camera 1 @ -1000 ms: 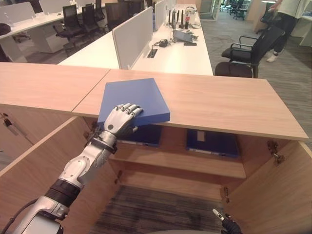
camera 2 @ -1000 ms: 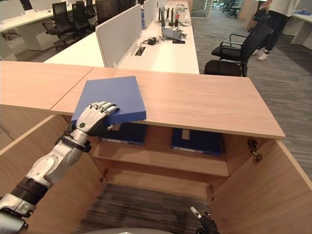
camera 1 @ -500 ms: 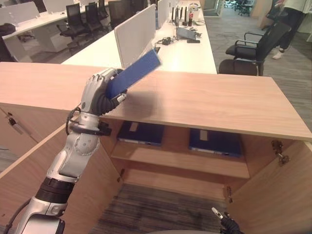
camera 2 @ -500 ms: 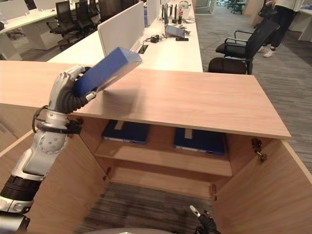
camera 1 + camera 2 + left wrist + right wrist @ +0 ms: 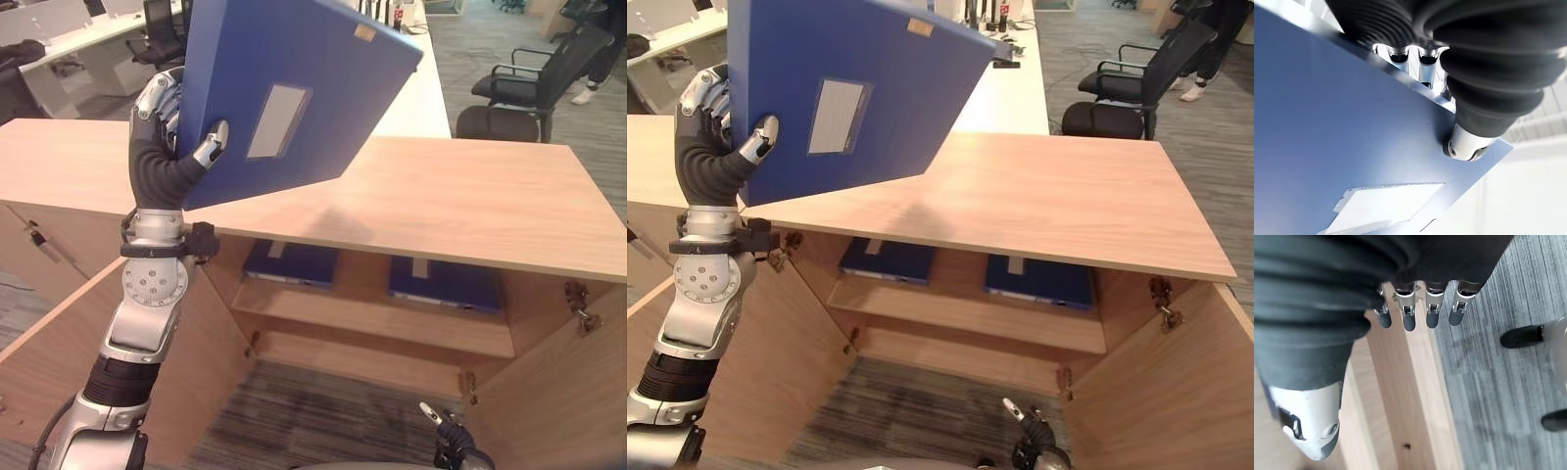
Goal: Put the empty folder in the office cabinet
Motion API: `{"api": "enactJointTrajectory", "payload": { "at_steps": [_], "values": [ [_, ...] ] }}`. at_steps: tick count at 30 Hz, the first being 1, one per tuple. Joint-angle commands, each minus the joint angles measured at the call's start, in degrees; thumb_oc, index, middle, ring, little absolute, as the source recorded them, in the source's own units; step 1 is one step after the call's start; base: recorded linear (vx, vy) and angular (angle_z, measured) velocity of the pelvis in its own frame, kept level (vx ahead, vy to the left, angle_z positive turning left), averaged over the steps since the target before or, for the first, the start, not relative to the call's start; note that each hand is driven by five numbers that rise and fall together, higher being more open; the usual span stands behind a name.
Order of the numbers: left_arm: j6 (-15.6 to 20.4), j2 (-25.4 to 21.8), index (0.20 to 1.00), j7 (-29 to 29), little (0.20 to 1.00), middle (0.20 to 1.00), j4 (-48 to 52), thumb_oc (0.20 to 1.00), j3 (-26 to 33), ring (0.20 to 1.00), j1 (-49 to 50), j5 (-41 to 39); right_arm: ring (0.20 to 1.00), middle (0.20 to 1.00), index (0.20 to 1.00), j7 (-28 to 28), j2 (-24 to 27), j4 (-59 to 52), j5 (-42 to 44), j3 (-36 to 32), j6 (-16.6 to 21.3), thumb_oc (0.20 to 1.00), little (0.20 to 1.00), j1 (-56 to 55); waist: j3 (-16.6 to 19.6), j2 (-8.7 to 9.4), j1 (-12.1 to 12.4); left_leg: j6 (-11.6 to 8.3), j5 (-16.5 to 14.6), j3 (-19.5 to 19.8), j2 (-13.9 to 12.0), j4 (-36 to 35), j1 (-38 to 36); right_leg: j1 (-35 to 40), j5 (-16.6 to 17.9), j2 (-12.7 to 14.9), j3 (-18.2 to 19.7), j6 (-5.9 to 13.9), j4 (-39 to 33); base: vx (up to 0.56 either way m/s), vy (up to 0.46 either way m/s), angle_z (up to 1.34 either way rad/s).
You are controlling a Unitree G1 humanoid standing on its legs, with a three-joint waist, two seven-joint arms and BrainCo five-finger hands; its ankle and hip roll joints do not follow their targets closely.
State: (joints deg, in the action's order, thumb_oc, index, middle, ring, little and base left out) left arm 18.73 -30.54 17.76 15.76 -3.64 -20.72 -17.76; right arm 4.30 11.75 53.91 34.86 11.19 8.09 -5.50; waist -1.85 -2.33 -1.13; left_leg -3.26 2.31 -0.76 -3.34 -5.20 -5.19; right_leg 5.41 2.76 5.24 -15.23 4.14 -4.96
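Folder [image 5: 294,93], blue, was held up in the air above the left end of the cabinet top [image 5: 460,201], clear of the wood, tilted with its broad face toward the camera and a pale label [image 5: 277,120] showing on that face. Left hand [image 5: 167,162] clamped it at the lower left edge: thumb [image 5: 211,142] pressed on the front face, fingers wrapped behind (the left wrist view showed the same pinch, thumb tip [image 5: 1466,147] flat on the blue cover).

Cabinet [image 5: 88,323] stood below with both doors swung open. Shelf [image 5: 392,328] inside carried two more blue folders lying flat, one at the left [image 5: 289,264] and one at the right [image 5: 446,286], well apart from each other.

Right hand [image 5: 1420,308] hung low, near the lower edge of the eye views beside the right door [image 5: 558,392]. In its own wrist view its fingers hung straight and relaxed, holding nothing, over a wooden edge [image 5: 1405,401] and grey carpet [image 5: 1488,387].

Behind the cabinet stood a white desk [image 5: 421,88] and a black chair [image 5: 534,93].
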Motion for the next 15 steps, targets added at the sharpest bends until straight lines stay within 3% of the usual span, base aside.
{"api": "enactJointTrajectory", "payload": {
  "at_steps": [1, 10, 15],
  "values": [
    [6.2, 1.7, 0.2, -2.3, 0.2, 0.2, 4.1, 0.2, 4.9, 0.2, -5.7, -12.0, 1.0, 1.0, 1.0, -2.5, -2.7, -6.3, 2.0, 4.6, 1.1, 1.0, 1.0, 4.1, 1.0, 2.46, 1.6, -2.1, -4.0, 1.2, -1.8, 0.2, -1.2, -2.6, -4.9, 5.2, 2.3, 5.72, 8.4, -0.01, -0.002, 0.07],
    [7.9, 5.9, 0.2, -4.9, 0.2, 0.2, 7.4, 0.2, 5.1, 0.2, -1.4, -20.0, 1.0, 1.0, 1.0, -7.9, -1.4, -23.3, 7.9, 12.8, 0.6, 1.0, 1.0, 4.4, 0.6, 2.86, 2.7, -2.13, -3.8, 1.9, -1.8, 0.2, -0.9, -2.8, -5.0, 5.4, 2.0, 5.44, 8.7, -0.01, 0.006, 0.06],
    [8.6, 9.6, 0.2, -4.2, 0.2, 0.2, 8.9, 0.2, 4.3, 0.2, 2.6, -22.8, 1.0, 1.0, 1.0, -10.9, 0.3, -43.7, 20.0, 18.2, 2.1, 1.0, 1.0, 7.8, 0.4, 3.22, 3.5, -2.09, -3.6, 2.1, -1.9, 0.2, -0.5, -3.1, -5.1, 5.5, 1.8, 5.25, 8.8, 0.0, 0.002, 0.01]
  ]
}}
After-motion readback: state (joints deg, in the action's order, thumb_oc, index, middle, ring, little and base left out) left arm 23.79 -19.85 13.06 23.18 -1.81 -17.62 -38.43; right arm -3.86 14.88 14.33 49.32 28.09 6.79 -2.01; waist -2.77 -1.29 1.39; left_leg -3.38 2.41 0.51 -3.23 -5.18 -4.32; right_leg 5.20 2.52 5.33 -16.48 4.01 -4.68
